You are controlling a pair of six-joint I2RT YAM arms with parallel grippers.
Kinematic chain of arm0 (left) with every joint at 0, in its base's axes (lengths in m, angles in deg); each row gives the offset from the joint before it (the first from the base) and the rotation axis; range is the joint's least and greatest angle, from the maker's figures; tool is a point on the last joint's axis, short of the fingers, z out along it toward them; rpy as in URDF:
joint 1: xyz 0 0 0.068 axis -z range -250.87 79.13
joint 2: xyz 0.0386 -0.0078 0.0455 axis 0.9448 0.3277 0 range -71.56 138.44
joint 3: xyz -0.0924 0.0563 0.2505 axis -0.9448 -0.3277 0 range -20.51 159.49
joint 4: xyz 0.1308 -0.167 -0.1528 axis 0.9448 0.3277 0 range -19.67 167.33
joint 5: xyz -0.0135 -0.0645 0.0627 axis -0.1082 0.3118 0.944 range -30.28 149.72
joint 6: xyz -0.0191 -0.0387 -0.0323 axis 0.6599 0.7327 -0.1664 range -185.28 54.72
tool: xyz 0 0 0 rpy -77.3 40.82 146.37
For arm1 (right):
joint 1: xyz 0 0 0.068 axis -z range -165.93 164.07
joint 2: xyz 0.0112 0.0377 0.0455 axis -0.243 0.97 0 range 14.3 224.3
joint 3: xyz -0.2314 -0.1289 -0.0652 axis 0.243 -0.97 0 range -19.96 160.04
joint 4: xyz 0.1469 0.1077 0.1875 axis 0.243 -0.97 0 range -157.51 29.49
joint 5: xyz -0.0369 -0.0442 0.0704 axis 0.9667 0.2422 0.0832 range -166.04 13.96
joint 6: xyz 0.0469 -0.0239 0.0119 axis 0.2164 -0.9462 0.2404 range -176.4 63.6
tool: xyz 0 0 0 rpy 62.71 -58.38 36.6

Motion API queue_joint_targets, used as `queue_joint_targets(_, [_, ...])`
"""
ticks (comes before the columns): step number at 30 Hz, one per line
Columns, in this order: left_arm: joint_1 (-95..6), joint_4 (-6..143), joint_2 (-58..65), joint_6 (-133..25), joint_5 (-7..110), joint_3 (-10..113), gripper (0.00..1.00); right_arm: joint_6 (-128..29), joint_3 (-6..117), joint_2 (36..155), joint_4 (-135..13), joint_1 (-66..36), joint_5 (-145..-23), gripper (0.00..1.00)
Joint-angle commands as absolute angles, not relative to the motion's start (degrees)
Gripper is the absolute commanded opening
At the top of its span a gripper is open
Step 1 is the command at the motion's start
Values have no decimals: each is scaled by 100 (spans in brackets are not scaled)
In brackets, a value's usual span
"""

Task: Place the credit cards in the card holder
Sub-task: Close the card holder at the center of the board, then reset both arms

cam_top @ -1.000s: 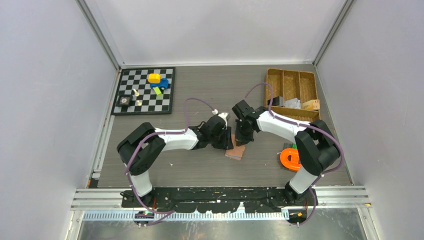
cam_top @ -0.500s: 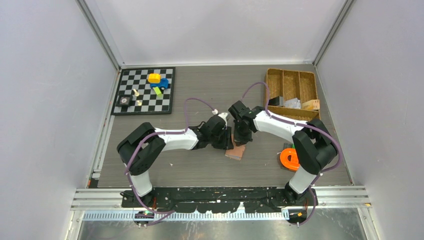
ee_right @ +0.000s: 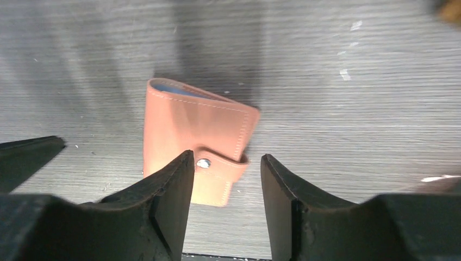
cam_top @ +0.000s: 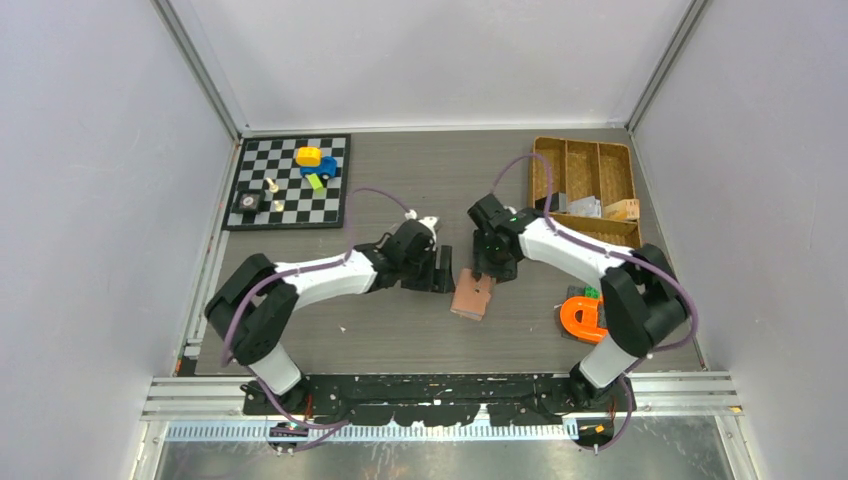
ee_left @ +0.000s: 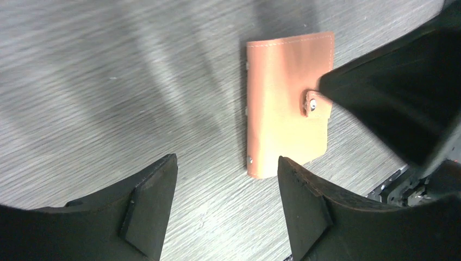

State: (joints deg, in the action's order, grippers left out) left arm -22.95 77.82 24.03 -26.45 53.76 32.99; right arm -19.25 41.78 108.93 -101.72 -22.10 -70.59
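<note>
The card holder [cam_top: 472, 293] is a salmon-pink wallet lying flat on the table, folded and snapped shut [ee_left: 285, 109] [ee_right: 190, 136]. A thin grey-blue edge shows inside its fold in the right wrist view. My left gripper [cam_top: 440, 272] [ee_left: 227, 168] stands open just left of it, with only bare table between the fingers. My right gripper [cam_top: 490, 268] [ee_right: 225, 163] hangs open just above its far end, holding nothing. Flat dark grey and pale pieces [cam_top: 575, 205] lie in the wicker tray; they are too small to tell whether they are credit cards.
The wicker tray [cam_top: 585, 150] with a small tan box [cam_top: 622, 210] stands at the back right. An orange ring-shaped object [cam_top: 580, 318] lies by the right arm's base. A chessboard [cam_top: 290, 183] with toy blocks and small pieces sits at the back left.
Both grippers have opened. The left gripper has drawn back to the left, off the card holder, and the right gripper has shifted slightly right. The card holder now lies uncovered.
</note>
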Motion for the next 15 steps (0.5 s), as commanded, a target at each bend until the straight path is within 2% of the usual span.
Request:
queue_joint_targets(1, [-2704, 8150, 1632, -2875, 5393, 3139, 73, -2302, 4208, 9955, -10333, -1716, -6859, 58])
queue_joint_targets(4, [-3267, 8318, 1249, -2927, 5195, 3040, 79, -2484, 4104, 9522, -10333, -1262, -6890, 68])
queue_joint_targets(11, [-4802, 9304, -38, -3240, 5058, 3163, 86, -2839, 3878, 8214, -10093, -54, -6511, 73])
queue_joint_targets(15, [-5196, 10220, -1045, -3848, 5978, 3665, 89, -3061, 3544, 7231, -9611, 227, -5996, 76])
